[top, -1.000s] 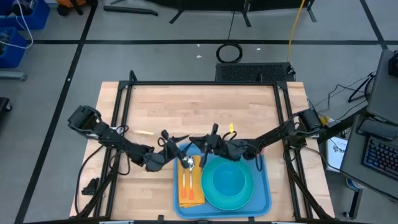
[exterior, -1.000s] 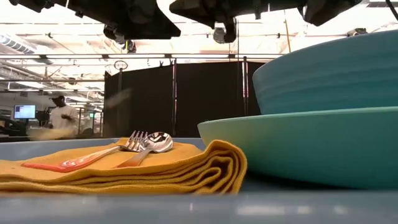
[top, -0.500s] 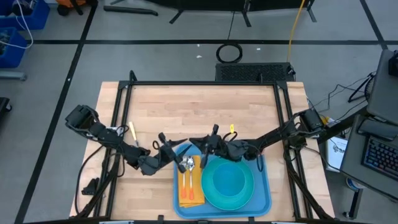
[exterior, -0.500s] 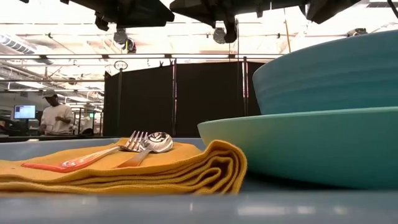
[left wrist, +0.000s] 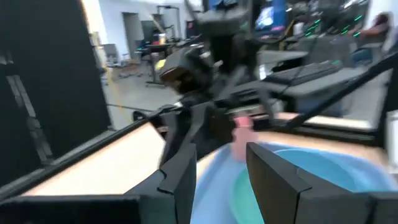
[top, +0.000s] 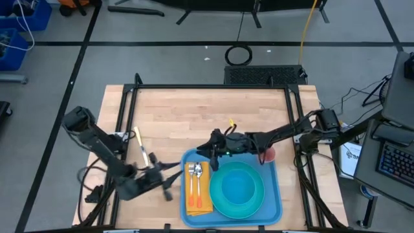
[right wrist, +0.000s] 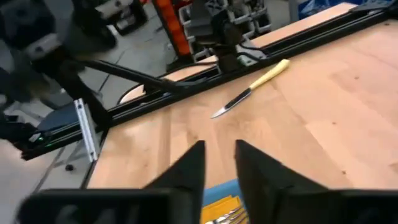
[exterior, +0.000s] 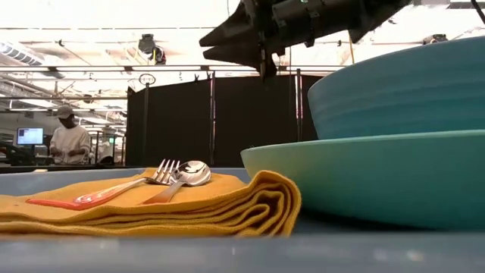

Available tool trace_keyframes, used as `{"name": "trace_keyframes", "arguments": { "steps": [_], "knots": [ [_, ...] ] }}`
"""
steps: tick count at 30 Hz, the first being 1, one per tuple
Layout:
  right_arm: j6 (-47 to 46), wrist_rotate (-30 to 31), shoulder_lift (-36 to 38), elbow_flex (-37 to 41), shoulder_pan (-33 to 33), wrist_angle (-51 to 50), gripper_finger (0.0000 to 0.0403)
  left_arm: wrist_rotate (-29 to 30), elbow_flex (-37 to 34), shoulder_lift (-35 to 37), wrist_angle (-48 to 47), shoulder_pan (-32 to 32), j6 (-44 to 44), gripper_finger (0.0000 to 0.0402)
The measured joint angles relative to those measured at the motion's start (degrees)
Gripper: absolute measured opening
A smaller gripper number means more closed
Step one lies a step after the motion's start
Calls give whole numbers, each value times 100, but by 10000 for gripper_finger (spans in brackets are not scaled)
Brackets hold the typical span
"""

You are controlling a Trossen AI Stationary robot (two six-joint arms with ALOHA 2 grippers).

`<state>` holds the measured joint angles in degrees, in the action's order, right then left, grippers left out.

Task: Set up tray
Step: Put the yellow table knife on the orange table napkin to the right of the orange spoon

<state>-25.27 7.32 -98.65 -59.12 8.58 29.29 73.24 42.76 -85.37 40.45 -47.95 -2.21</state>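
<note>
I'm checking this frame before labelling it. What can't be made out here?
- Left end effector: motion-blurred in the high view, so its exact pose is unclear.
- Tray: only a blurred foreground strip in the low view; the bowl and plate block its right side.
- Knife: its far side is unseen in the right wrist view.
- Pink object: too small to identify from above.

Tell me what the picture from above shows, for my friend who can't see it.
A blue tray sits at the near edge of a wooden table, holding a round turquoise plate with a yellow napkin beside it, and a fork and spoon on the napkin. A knife lies off the tray, and two dark robot arms reach in.
</note>
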Motion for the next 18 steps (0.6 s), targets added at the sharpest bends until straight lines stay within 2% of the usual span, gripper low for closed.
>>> {"name": "trace_keyframes", "arguments": {
  "steps": [6, 9, 13, 16, 18],
  "knots": [
    [61, -9, 0, -651, -42, -751, 197, 320, 0, 478, -3, -840, 37, 145],
    [107, -19, -38, -1238, -78, -1598, 242, 531, 0, 525, 9, -1105, -18, 145],
    [172, -141, -345, -2158, -251, -2843, 273, 824, 0, 521, -2, -1347, -57, 145],
    [211, -514, -644, -2623, -442, -3094, 282, 1075, 0, 523, -46, -1454, -104, 145],
    [212, -637, -686, -2666, -549, -3155, 282, 1446, 0, 523, -144, -1502, -248, 145]
  ]
}}
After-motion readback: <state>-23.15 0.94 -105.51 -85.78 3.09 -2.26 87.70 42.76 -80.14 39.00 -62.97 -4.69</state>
